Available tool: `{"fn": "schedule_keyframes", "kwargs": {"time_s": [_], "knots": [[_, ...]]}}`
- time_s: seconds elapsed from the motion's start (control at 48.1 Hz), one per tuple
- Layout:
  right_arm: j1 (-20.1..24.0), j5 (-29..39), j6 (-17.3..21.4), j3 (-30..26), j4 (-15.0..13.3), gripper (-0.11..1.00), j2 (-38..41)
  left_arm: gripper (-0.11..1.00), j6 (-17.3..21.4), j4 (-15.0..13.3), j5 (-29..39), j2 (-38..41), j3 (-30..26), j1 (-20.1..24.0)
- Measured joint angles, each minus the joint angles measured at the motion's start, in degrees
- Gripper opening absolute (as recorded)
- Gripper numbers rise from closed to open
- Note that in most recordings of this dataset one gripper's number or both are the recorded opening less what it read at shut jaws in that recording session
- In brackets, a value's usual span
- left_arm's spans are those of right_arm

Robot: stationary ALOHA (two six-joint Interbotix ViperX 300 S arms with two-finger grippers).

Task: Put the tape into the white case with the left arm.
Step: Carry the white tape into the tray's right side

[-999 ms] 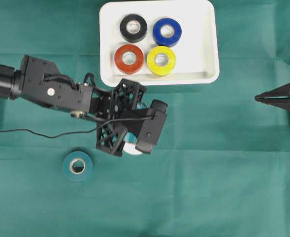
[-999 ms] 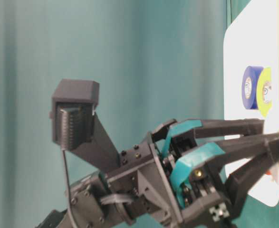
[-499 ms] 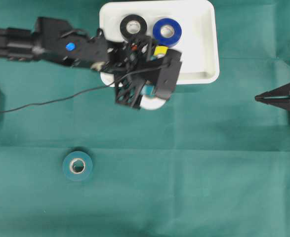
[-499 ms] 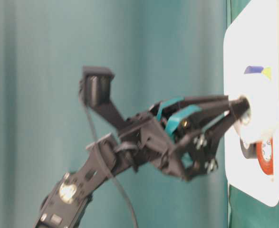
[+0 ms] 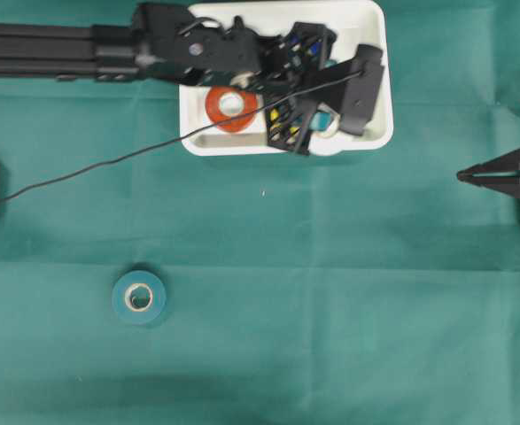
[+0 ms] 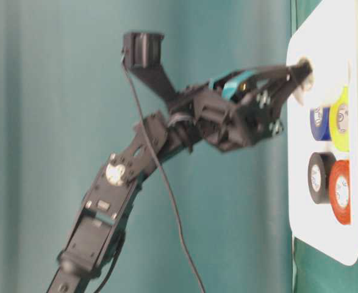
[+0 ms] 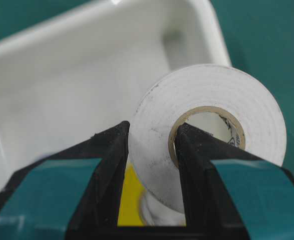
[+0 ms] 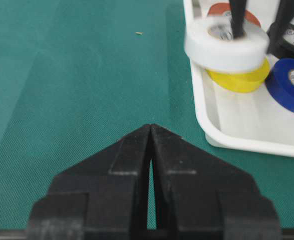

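Observation:
My left gripper [image 7: 152, 128], with teal bands, is shut on a white tape [image 7: 207, 115]. One finger passes through the roll's core and the other presses its outer face. The roll hangs well above the floor of the white case [image 5: 376, 139], near its right front corner, over the yellow roll [image 8: 237, 80]. From the right wrist view the white tape [image 8: 226, 45] is clearly lifted off the case floor. My right gripper [image 8: 151, 126] is shut on nothing at the right edge of the cloth [image 5: 461, 176].
Red [image 5: 231, 104], black [image 8: 293, 36] and blue [image 8: 288, 80] rolls lie in the case too. A teal roll [image 5: 138, 297] lies on the green cloth at lower left. The left arm's thin cable [image 5: 109, 164] trails across the cloth.
The left arm has carried the white tape level from above the cloth near the teal roll, over the case's front rim and into the case's right part. The right gripper has not moved.

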Motion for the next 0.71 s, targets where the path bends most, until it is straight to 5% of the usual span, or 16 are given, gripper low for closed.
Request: {"fn": "schedule_keyframes", "kwargs": {"time_s": [0.541,0.707], "knots": [[0.0,0.0,0.1,0.1,0.0,-0.09,0.0,0.27,-0.2,-0.1,0.5,4.1,-5.9,1.1],[0.0,0.0,0.0,0.0,0.0,-0.09,0.0,0.71,-0.3,-0.1,0.5,4.1,-5.8,1.1]]}}
